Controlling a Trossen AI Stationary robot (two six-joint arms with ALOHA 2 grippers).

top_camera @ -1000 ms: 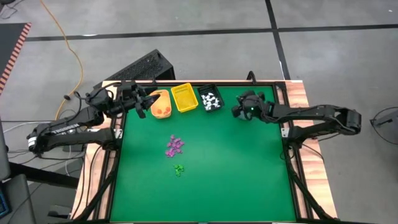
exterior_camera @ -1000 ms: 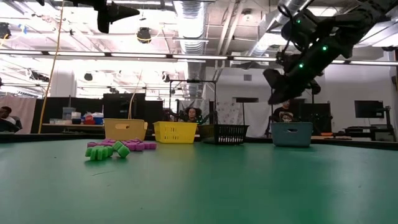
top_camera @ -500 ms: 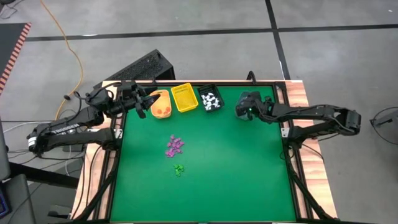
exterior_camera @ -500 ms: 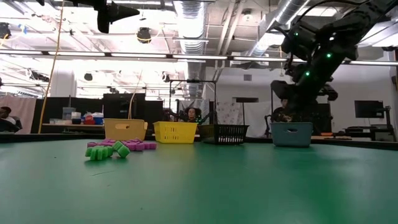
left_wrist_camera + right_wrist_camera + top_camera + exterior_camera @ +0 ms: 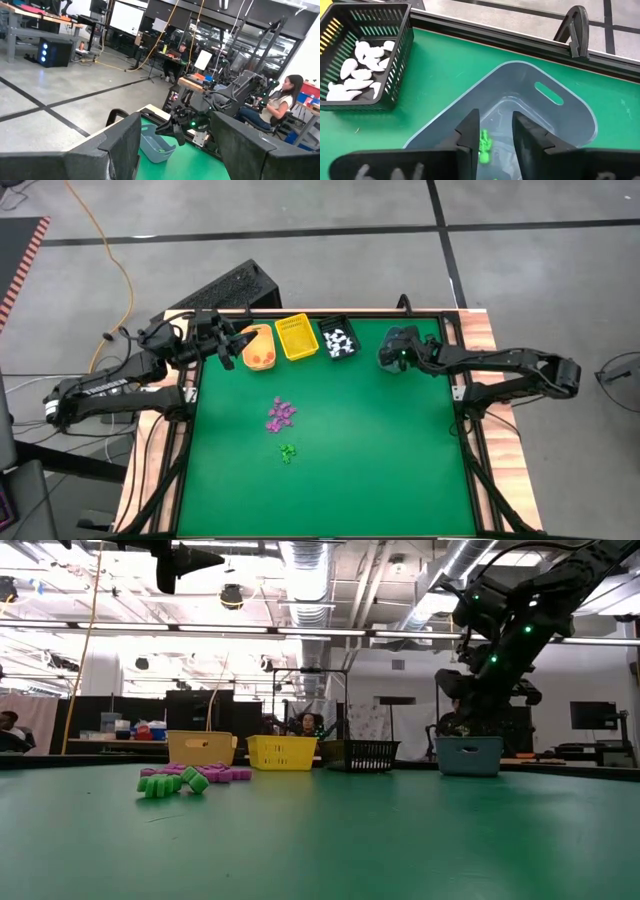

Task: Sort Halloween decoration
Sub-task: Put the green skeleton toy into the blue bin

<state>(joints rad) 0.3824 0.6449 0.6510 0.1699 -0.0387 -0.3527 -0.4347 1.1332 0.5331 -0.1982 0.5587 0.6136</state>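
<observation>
High view shows the right gripper [image 5: 393, 350] at upper centre-right of the frame, hanging over the grey-blue bin [image 5: 555, 117] at the far edge of the green table [image 5: 380, 450]. From the right wrist view its two fingers [image 5: 470, 131] stand parted, grasping nothing, and a green trinket [image 5: 484, 145] shows between them, down inside that bin; whether it lies on the floor of the bin or is in the air I cannot tell. White trinkets [image 5: 357, 70] lie in the black mesh bin [image 5: 400, 55] in the upper left of that picture, just beside the grey-blue one. In the high view a yellow bin [image 5: 297, 337] and an orange bin [image 5: 258, 347] sit in a row left of the black one. Near the middle of the frame a cluster of purple trinkets [image 5: 282, 413] lies on the mat, with a few green trinkets [image 5: 287, 452] just below it. The left gripper [image 5: 228, 348] hovers at upper left beside the orange bin, its fingers [image 5: 117, 145] spread and released.
</observation>
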